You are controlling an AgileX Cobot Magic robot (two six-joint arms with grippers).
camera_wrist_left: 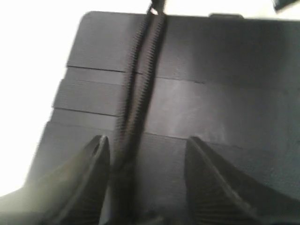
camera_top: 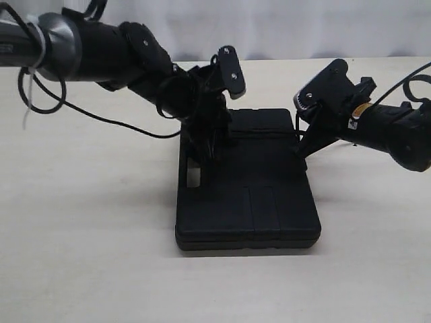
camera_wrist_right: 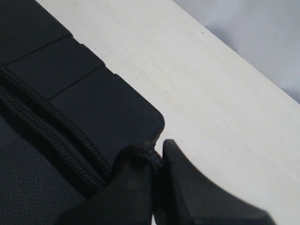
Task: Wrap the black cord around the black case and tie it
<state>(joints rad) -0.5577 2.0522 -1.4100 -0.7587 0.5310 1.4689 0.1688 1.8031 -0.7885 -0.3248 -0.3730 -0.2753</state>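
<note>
On top of the black case (camera_top: 249, 195), flat on the table (camera_top: 81, 235), two strands of the black cord (camera_wrist_left: 140, 84) lie side by side. My left tool (camera_wrist_left: 146, 143) gapes wide astride them, gripping nothing; my right tool (camera_wrist_right: 156, 152) pinches cord at the case's corner. Best: right holds tension, left closes squarely on both strands.

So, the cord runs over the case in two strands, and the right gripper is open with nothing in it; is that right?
Not quite: the right gripper is shut on the cord at the corner of the case, as the right wrist view shows. The two strands over the case are correct.
</note>
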